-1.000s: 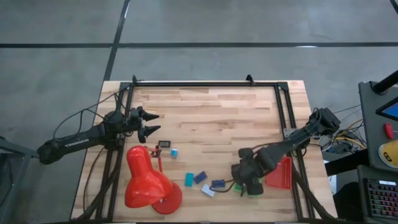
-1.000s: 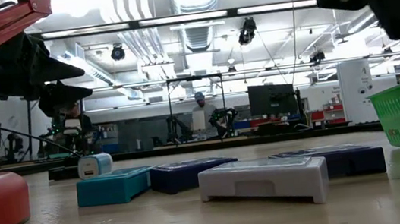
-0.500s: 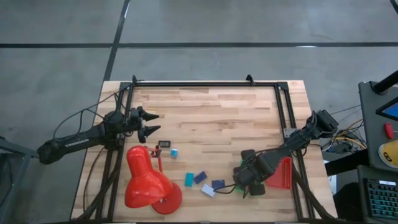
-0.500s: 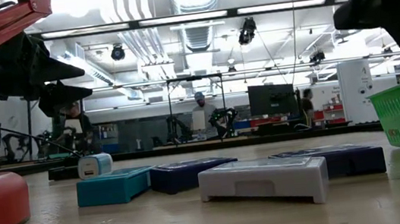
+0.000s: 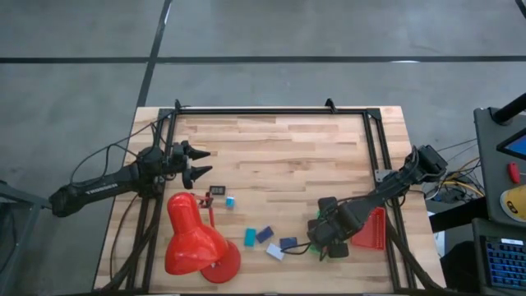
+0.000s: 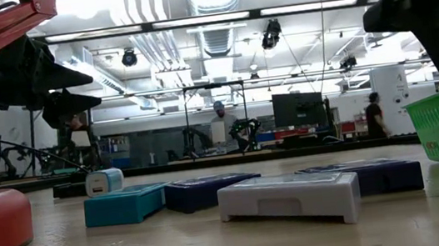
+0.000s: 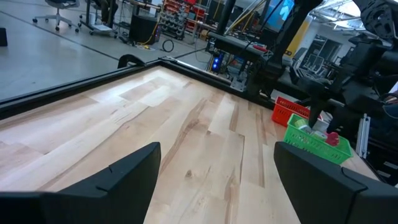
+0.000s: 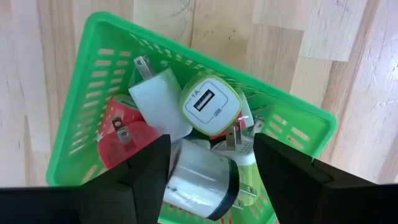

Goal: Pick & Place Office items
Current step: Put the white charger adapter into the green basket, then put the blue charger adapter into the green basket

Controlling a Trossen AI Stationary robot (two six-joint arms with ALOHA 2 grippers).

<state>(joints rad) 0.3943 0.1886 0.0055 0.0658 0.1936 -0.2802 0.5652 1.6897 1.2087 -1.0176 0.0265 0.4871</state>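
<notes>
Right wrist view: right end effector (image 8: 211, 142) over green basket (image 8: 93, 99), fingers parted wider than white charger (image 8: 202, 180) lying between them among other plugs; apparently not gripped. Left end effector (image 5: 200, 162) wide open, empty, parked at left side of tabletop (image 5: 288, 156). Teal block (image 5: 250, 237), dark blue block (image 5: 264, 233), white block (image 5: 274, 252) lying flat near red lamp (image 5: 193, 238). Likely light, rigid, slick plastic; low profile, so best pinched across narrow sides, close to the wood.

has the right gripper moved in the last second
Yes. In the high view the right gripper has drawn slightly back toward the red tray, away from the dark blue block.
</notes>
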